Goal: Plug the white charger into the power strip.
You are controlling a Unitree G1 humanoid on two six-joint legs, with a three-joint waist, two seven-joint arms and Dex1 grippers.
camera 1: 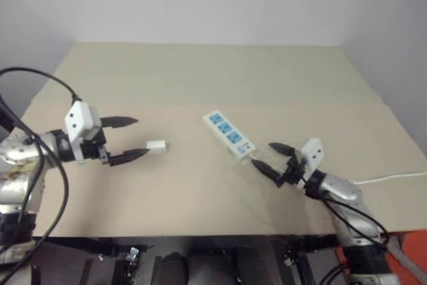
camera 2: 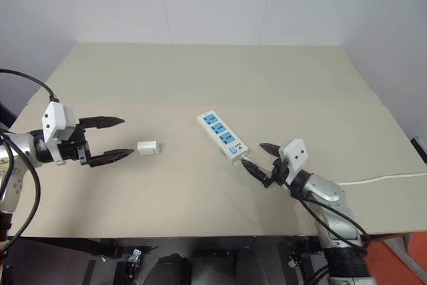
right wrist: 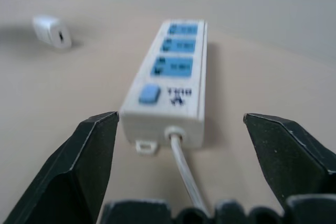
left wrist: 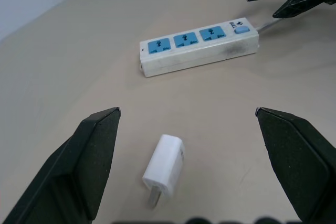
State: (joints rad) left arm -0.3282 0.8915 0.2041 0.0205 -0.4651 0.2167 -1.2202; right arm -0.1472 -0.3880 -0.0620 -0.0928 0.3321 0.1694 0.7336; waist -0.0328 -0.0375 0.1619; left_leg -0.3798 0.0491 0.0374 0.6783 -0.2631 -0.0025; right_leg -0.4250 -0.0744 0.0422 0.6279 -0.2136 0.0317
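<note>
The white charger [camera 1: 156,146] lies on its side on the beige table, its prongs toward my left gripper [camera 1: 130,138]. That gripper is open, its fingertips well above the table, nothing between them. The power strip [camera 1: 229,134] lies flat mid-table with three blue socket faces up and its switch end toward my right gripper [camera 1: 273,157]. The right gripper is open and empty, just off the strip's cord end [right wrist: 169,109], with the cord [right wrist: 185,174] running between its fingers.
The thin white cord [camera 1: 390,177] trails off to the table's right edge. A fold line crosses the beige table top [camera 1: 200,78]. Walls rise behind the far edge.
</note>
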